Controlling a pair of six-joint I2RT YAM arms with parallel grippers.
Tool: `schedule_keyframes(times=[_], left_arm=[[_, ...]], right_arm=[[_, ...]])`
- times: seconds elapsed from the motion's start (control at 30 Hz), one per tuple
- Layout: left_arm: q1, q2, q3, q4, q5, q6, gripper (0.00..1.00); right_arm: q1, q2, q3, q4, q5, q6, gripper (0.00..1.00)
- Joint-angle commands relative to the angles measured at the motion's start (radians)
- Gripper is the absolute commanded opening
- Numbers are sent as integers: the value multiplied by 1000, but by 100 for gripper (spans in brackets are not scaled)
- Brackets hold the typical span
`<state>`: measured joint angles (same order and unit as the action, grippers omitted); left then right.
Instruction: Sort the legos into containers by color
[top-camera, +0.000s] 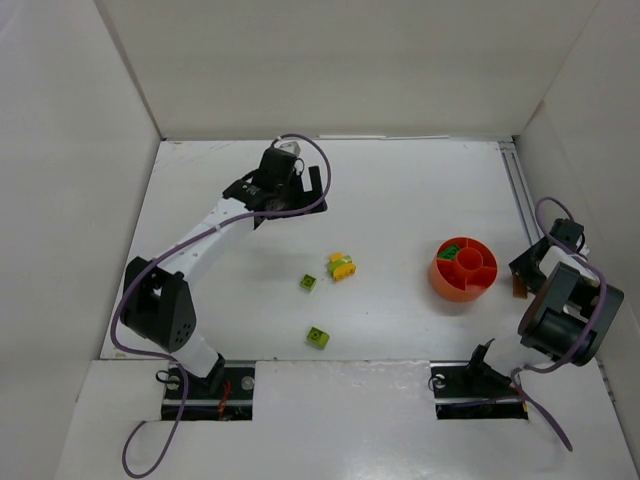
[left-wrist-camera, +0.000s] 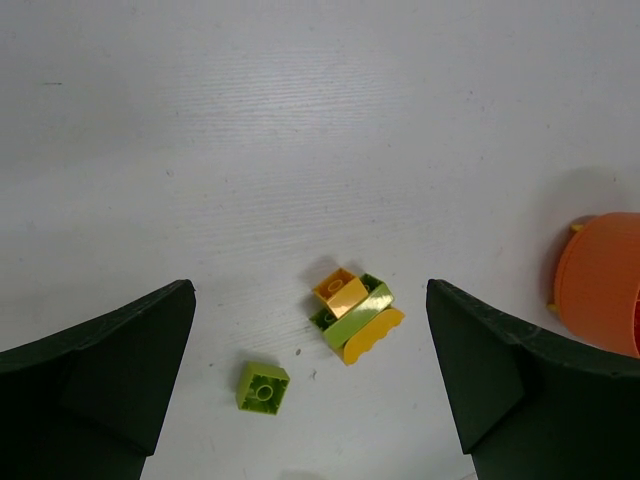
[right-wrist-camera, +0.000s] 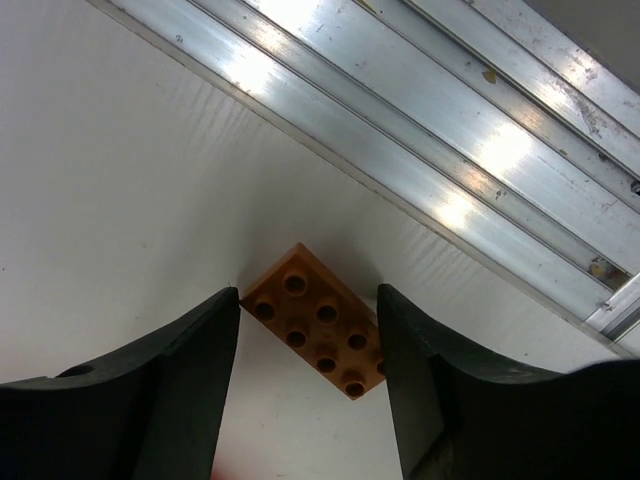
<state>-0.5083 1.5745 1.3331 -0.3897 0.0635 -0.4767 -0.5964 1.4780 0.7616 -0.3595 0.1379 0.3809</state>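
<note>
Lego cluster (left-wrist-camera: 355, 315), 2 lime bricks (left-wrist-camera: 263, 385) apart; orange bowl (left-wrist-camera: 600, 280) right.

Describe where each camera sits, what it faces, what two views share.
Top external: above and behind, looking down on table, left arm, right arm.
Left wrist: looks down past the open left tool at a lego cluster.
Right wrist: looks down past the right tool at a brown brick.
Shared: top and left wrist show the orange bowl.

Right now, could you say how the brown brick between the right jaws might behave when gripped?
The brown brick looks like hard plastic, so probably stiff and light. Lying skewed between the jaws, it may twist as they close.
</note>
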Motion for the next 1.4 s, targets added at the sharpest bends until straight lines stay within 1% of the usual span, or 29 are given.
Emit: schedule_keyframes(times=[0.0,0.07,0.13,0.2,0.23,0.27,0.33,0.37,0.47,0.53,0.57,0.6,0.63,0.7,0.73,0.83,0.87,0.93,0.97,1.03,1.17,1.2,1.27,1.3,1.37], left_arm=[[5,-10,61,-14,-22,26,100],[5,2,89,-14,-22,26,100],[5,12,100,-23,-22,35,100],[5,22,100,-23,-4,35,100],[5,22,100,-23,-4,35,100],[5,31,100,-23,5,35,100],[5,32,109,-23,6,35,99],[5,32,109,-23,6,35,99],[5,32,100,-23,6,35,99],[5,32,100,-14,6,35,99],[5,32,100,-14,6,35,99],[5,32,100,-14,6,35,99],[5,32,100,-14,6,35,99],[5,32,100,-14,6,35,99],[5,32,100,-14,6,35,99],[5,32,100,-14,-4,44,99],[5,32,100,-14,-4,44,99],[5,32,100,-14,-4,44,99],[5,32,100,-14,-4,44,99],[5,22,91,-14,-4,44,99],[5,22,90,-5,-4,44,99],[5,22,90,-5,-4,44,99],[5,22,90,5,6,35,99],[5,22,90,5,6,35,99],[5,33,100,5,15,35,99]], right_arm=[[-8,-2,-1,53,-4,-56,61],[-8,7,8,53,-15,-94,59],[-8,7,8,53,-15,-134,52],[-8,16,19,33,-6,-163,52],[-8,16,28,33,-6,-178,53],[-8,16,28,19,-6,-206,57],[-8,4,28,10,-6,-221,59],[-8,4,28,10,-6,-234,63],[-8,4,28,10,-17,-258,65],[-8,4,28,10,-26,-267,63],[-8,4,28,10,-26,-267,59],[-8,4,28,10,-26,-267,49],[-8,4,28,10,-26,-267,46],[-8,4,28,19,-38,-267,37],[-8,4,28,19,-38,-278,27],[-8,4,28,28,-60,-278,20],[-8,4,28,42,-70,-292,20],[-8,4,28,63,-135,-310,16],[-8,-20,28,73,-145,-324,14],[1,-56,28,82,-146,-324,14],[27,-209,28,112,-146,-352,14],[27,-279,28,125,-146,-352,14],[50,-355,28,134,-146,-352,14],[61,-428,28,160,-146,-365,14],[87,-502,28,181,-164,-366,14]])
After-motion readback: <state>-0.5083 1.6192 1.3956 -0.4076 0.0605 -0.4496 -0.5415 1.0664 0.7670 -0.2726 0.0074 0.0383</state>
